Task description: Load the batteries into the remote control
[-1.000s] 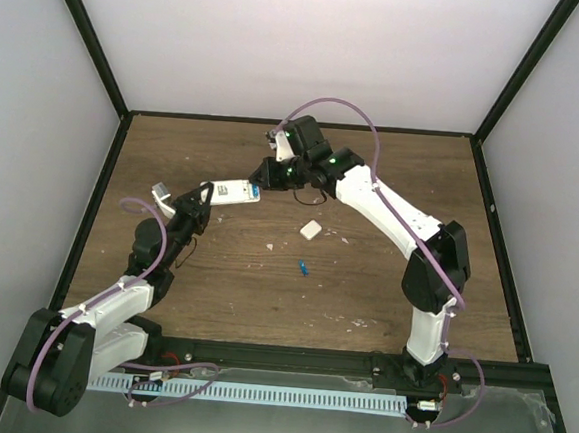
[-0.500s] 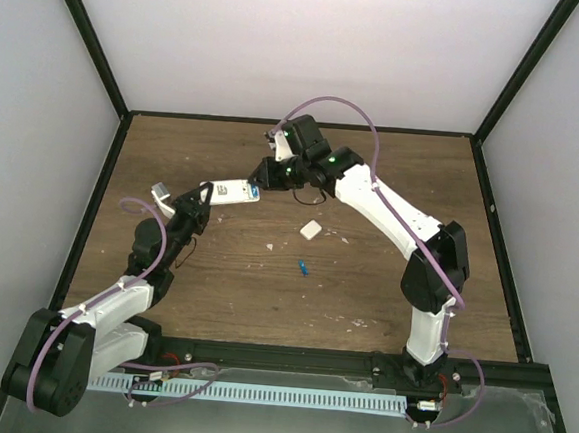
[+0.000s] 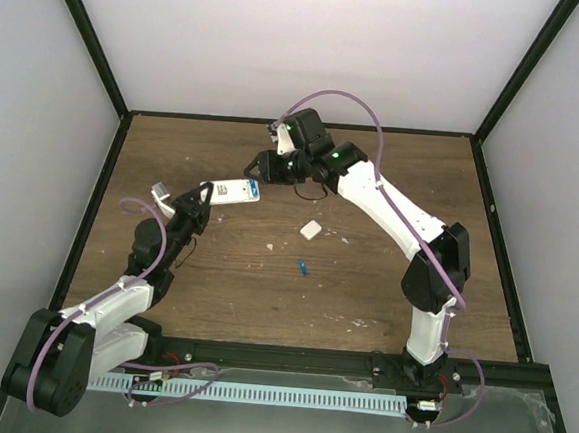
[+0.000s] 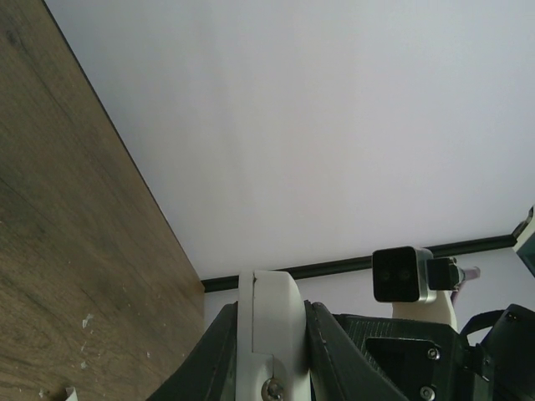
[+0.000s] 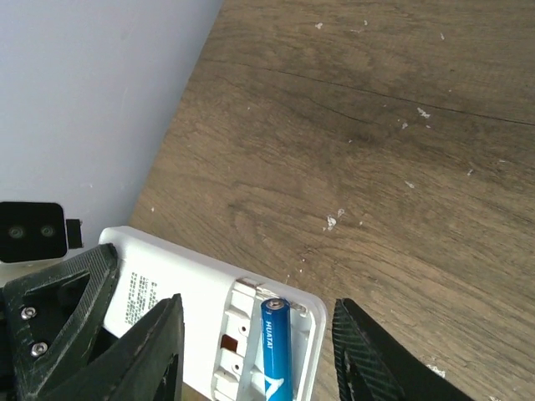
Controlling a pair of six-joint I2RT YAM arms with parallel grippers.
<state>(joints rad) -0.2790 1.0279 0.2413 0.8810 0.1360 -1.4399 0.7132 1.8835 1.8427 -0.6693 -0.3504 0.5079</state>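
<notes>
Your wooden table (image 3: 403, 175) fills the floor of the white-walled enclosure, flecked with pale crumbs. Your right arm (image 3: 390, 209) reaches from its base at the near edge diagonally across to the far centre of the table. Your left arm (image 3: 122, 299) bends up from the near left corner toward the same area.

Your left gripper (image 3: 199, 199) is pinching the remote control (image 3: 234, 189). The left wrist view shows the white handset edge-on, squeezed between the two black fingers (image 4: 221, 351). The remote is held out over the left-centre of the table, with its free end pointing at your right gripper (image 3: 257, 166).

That gripper is spread wide and holds nothing. In the right wrist view its fingers (image 5: 155, 351) stand apart on either side of the remote's open back end.

A small white square cover (image 3: 311, 229) lies flat on the table, to the right of the remote and nearer the arm bases.

The seated battery (image 5: 274, 351), blue with white lettering, lies crosswise in the remote's open compartment. The loose battery (image 3: 303, 268) rests on the wood just near-side of the cover, apart from it.
</notes>
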